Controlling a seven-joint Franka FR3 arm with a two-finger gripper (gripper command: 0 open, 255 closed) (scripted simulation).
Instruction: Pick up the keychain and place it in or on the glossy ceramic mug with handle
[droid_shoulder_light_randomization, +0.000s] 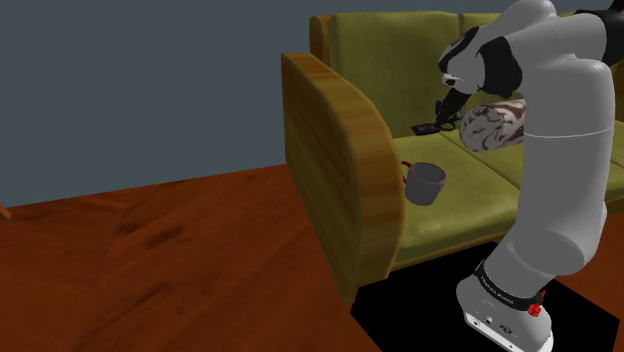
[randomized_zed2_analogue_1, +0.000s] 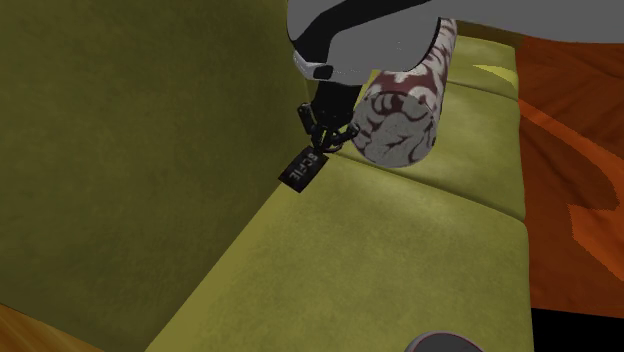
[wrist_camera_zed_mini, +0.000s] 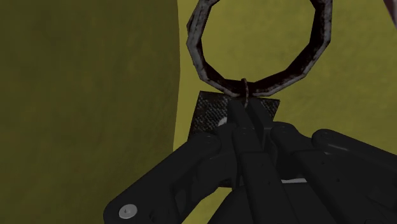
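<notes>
Item, keychain (randomized_zed2_analogue_1: 305, 167): I held it clenched in the gripper (randomized_zed2_analogue_1: 322, 140), seemingly lifted off the sofa seat (randomized_zed2_analogue_1: 400, 250), ready for carriage to the mug (droid_shoulder_light_randomization: 425, 183).

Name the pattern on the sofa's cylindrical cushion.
Maroon swirls on the cream cushion, clearest in the second exterior view.

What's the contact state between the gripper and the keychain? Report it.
Touching. In the wrist view the gripper is shut on the keychain, clasping its dark tag with no gap, and the ring juts out beyond.
</notes>
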